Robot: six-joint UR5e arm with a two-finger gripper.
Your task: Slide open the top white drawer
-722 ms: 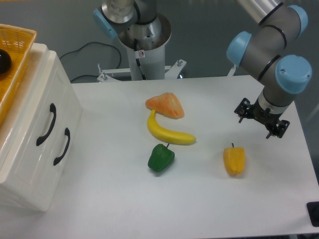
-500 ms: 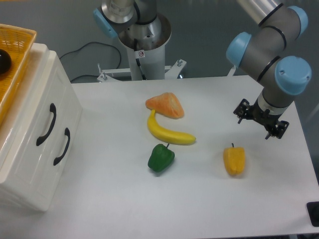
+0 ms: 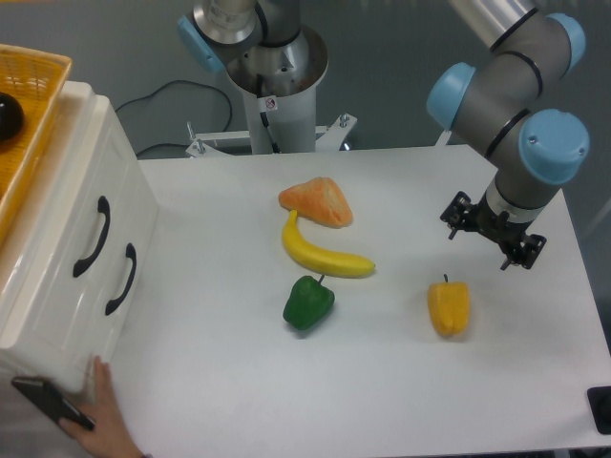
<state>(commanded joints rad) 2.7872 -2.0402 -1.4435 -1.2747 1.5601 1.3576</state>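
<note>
White table (image 3: 382, 401); orange wedge-shaped fruit (image 3: 317, 202) touching banana (image 3: 323, 255); green pepper (image 3: 308, 302) just below banana; yellow pepper (image 3: 449, 307) apart at right; orange woven basket (image 3: 29, 114) atop cabinet, holding dark round object (image 3: 8, 116); lower drawer (image 3: 115, 296), black handle.

The top white drawer (image 3: 84, 224) I'm after is glossy cream-white plastic, the upper of two in the cabinet standing at the table's left edge. Its flat front faces across the table and carries one curved black handle (image 3: 92, 237), set upright. The drawer front sits flush with the cabinet face, fully shut, directly alongside the matching lower drawer (image 3: 119, 286).
</note>
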